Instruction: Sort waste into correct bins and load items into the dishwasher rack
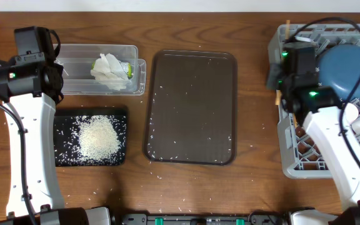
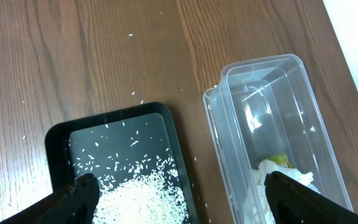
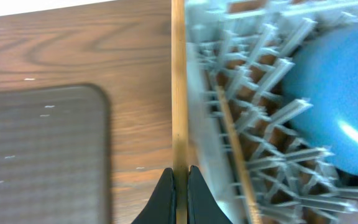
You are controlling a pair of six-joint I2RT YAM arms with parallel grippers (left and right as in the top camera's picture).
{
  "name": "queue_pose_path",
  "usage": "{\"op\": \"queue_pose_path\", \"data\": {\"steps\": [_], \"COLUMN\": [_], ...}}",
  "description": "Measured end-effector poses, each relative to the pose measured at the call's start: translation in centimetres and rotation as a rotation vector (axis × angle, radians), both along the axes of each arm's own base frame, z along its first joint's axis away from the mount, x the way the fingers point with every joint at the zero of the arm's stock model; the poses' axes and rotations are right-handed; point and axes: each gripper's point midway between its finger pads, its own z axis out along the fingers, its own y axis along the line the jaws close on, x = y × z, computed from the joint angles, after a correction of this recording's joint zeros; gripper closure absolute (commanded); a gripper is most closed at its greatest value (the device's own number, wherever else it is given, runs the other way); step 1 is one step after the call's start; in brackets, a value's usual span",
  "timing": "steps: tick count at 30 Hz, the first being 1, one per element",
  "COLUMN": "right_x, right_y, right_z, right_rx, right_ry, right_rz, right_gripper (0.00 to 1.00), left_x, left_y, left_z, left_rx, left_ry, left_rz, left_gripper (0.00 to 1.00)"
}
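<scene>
My right gripper [image 3: 181, 180] is shut on a thin wooden chopstick [image 3: 178, 74], which runs along the left edge of the grey dishwasher rack [image 3: 260, 81]. A second chopstick [image 3: 232, 137] lies inside the rack beside the dark-blue dish [image 3: 334, 93]. My left gripper [image 2: 179, 202] is open and holds nothing. It hangs over the gap between the black tray [image 2: 55, 143] and the clear tub [image 2: 272, 93]. A heap of rice [image 1: 99, 137] covers part of the black tray. The crumpled tissue [image 1: 108, 67] and the yellow-green wrapper [image 1: 128, 67] lie in the tub.
The brown serving tray [image 1: 192, 106] lies mid-table between the arms, with stray rice grains on it and on the wood around it. The rack [image 1: 305, 165] takes up the right edge of the table, with my right arm reaching across it.
</scene>
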Motion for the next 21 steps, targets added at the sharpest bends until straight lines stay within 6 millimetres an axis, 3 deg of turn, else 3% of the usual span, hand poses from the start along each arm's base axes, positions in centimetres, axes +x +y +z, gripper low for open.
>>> {"op": "queue_pose_path", "data": {"steps": [8,12,16,19,21], "right_x": [0.9,1.4,1.7,1.8,1.8], "right_y": [-5.8,-6.9,-6.9,-6.6,-6.5], "right_z": [-0.9,-2.2,-4.4,-5.6,-6.2], "right_rx": [0.010,0.043,0.073,0.086,0.091], "right_ry": [0.015,0.036,0.083,0.112,0.126], "right_rz": [-0.021,0.011,0.057,0.083,0.095], "right_gripper": [0.99,0.99,0.99,0.88,0.68], "left_x": [0.0,0.0,0.0,0.0,0.0], "left_y": [0.0,0.0,0.0,0.0,0.0], "left_z": [0.0,0.0,0.0,0.0,0.0], "left_rx": [0.000,0.000,0.000,0.000,0.000], "left_ry": [0.000,0.000,0.000,0.000,0.000], "left_rz": [0.000,0.000,0.000,0.000,0.000], "left_gripper": [0.12,0.12,0.12,0.12,0.12]}}
